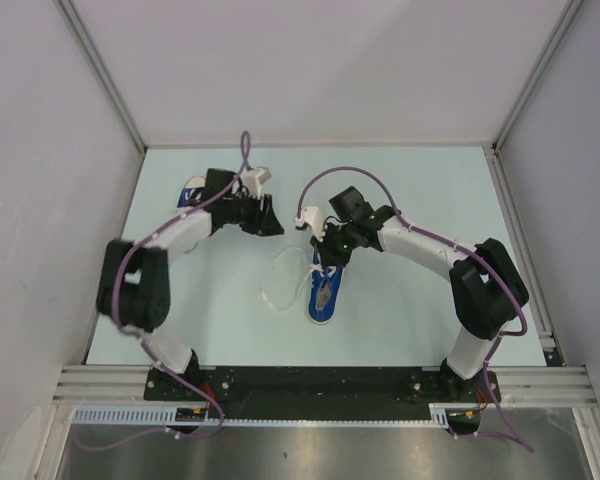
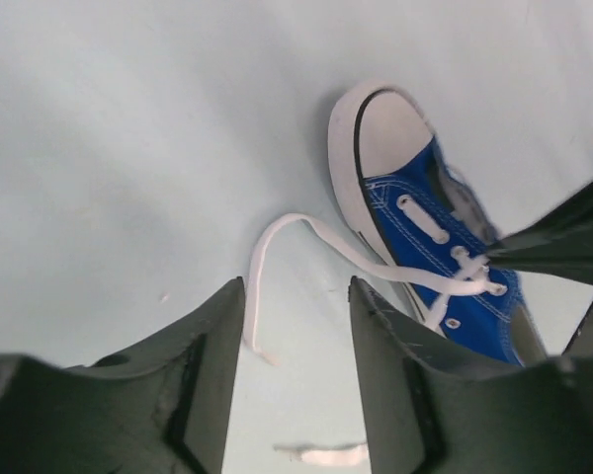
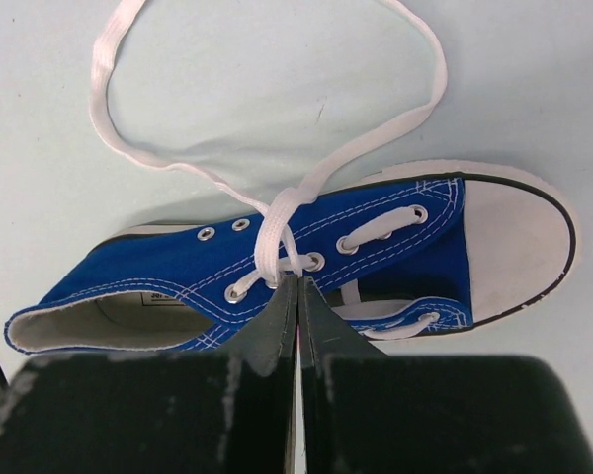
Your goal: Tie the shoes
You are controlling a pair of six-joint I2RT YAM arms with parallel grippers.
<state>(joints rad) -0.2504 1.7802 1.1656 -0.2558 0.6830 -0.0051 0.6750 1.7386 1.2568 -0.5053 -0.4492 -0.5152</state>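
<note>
- The right gripper (image 3: 298, 286) is seen at the lower centre of the right wrist view, its two dark fingers pressed together with no gap.
- Its tips are set against a long flat white lace (image 3: 119, 148) where that lace crosses over the eyelets; whether the lace is pinched between them cannot be told.
- A small blue canvas sneaker with a white rubber toe cap (image 3: 178, 262) lies across the middle of that view, toe to the right and its grey-lined opening to the left.
- The lace is looped out over the pale blue-green table top (image 1: 220, 300) towards the upper left of the frame.
- In the overhead view this sneaker (image 1: 323, 298) is placed just right of centre, under the right gripper (image 1: 325, 255).
- The left gripper (image 2: 296, 296) is held partly open at the bottom of the left wrist view, with nothing between its fingers; a lace end (image 2: 277, 232) lies on the table beyond the gap.
- A second blue sneaker (image 1: 192, 190) is found in the upper left of the overhead view, partly hidden by the left arm.
</note>
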